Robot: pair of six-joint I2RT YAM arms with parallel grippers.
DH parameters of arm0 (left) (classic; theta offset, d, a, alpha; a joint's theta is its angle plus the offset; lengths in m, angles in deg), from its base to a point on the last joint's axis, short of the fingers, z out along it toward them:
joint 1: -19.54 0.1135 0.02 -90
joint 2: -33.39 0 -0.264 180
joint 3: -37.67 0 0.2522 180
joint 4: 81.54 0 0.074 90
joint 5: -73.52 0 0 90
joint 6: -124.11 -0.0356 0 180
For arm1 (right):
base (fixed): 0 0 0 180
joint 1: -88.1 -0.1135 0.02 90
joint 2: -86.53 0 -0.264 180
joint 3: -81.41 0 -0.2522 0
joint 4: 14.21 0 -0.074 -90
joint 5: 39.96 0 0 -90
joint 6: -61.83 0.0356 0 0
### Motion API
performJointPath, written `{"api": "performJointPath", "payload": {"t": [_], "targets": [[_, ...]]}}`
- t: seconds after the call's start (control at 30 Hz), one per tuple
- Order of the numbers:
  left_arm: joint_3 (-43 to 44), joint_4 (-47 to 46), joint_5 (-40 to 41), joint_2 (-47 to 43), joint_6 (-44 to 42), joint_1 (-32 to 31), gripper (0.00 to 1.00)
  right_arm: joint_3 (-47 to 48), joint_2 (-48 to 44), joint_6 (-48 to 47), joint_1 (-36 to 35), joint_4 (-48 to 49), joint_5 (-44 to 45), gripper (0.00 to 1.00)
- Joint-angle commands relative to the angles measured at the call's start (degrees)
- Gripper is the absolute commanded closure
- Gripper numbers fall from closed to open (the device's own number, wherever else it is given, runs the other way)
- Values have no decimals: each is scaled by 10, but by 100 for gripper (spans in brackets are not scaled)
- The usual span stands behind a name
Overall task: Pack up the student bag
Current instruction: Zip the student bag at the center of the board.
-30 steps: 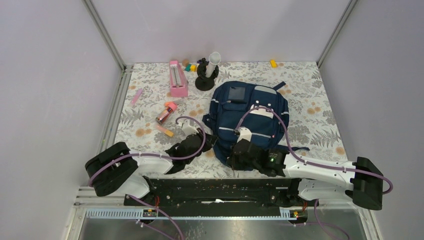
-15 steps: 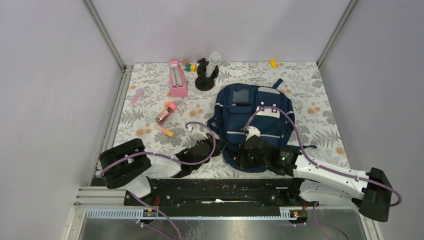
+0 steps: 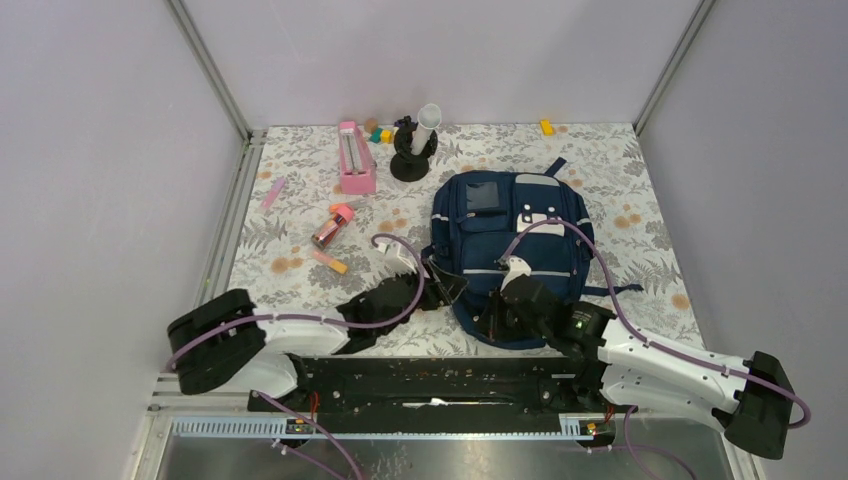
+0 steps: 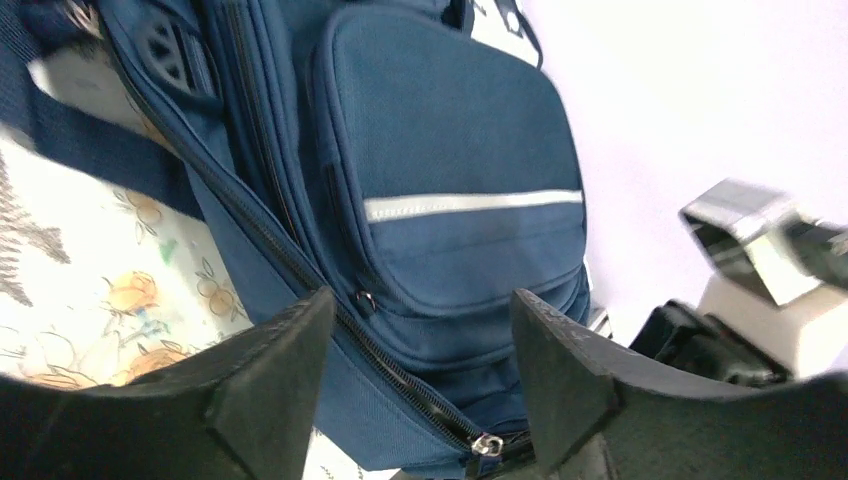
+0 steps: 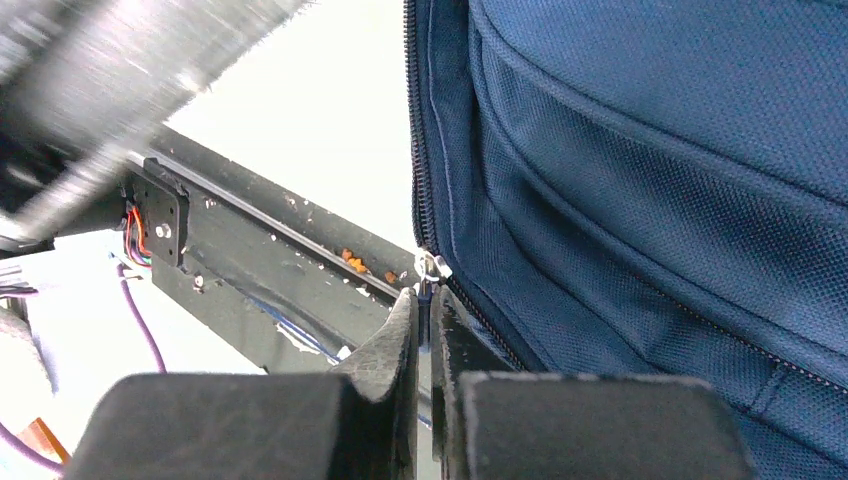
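The student bag [image 3: 515,245], navy with a thin light stripe, lies flat in the middle of the flowered table. My left gripper [image 3: 443,290] is at the bag's near left corner; in the left wrist view it [image 4: 415,345] stands open, with the bag's side [image 4: 450,150] and a zipper slider [image 4: 487,445] between the fingers, nothing held. My right gripper [image 3: 497,318] is at the bag's near edge. In the right wrist view it [image 5: 425,300] is shut on the small zipper pull [image 5: 431,267] of the bag [image 5: 650,150].
A pink box [image 3: 355,158] and a black stand with a white tube [image 3: 412,150] sit at the back left. A red-capped tube [image 3: 332,226], a pink-orange pen [image 3: 329,261] and a pink stick [image 3: 272,192] lie left of the bag. A yellow block [image 3: 546,127] is at the far edge.
The bag has slid to the right and straightened. My left gripper has opened and let go at the bag's corner. The right gripper stays shut and has moved right with the bag.
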Motion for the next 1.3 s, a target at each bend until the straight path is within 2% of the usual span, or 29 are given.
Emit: {"api": "performJointPath", "payload": {"t": [0.0, 0.17, 0.37, 0.53, 0.63, 0.87, 1.0, 1.27], "targets": [[17, 85, -39, -73, -50, 44, 32, -5, -19, 5, 3, 36, -1, 100], [47, 192, -98, -96, -110, 113, 23, -6, -25, 4, 3, 36, 6, 100], [100, 231, -207, -36, -153, 199, 20, -5, -13, 5, 3, 36, 2, 100], [139, 205, -253, 37, -158, 237, 19, -7, -15, 8, 3, 36, 1, 100], [165, 186, -276, 82, -163, 250, 24, -9, -20, 11, 3, 36, 1, 100], [244, 204, -291, 172, -182, 268, 25, -11, -21, 12, 3, 36, 2, 100], [260, 199, -306, 209, -176, 292, 36, -10, -21, 11, 3, 36, 3, 100], [301, 216, -328, 253, -186, 298, 39, -10, -21, 9, 3, 36, 4, 100]]}}
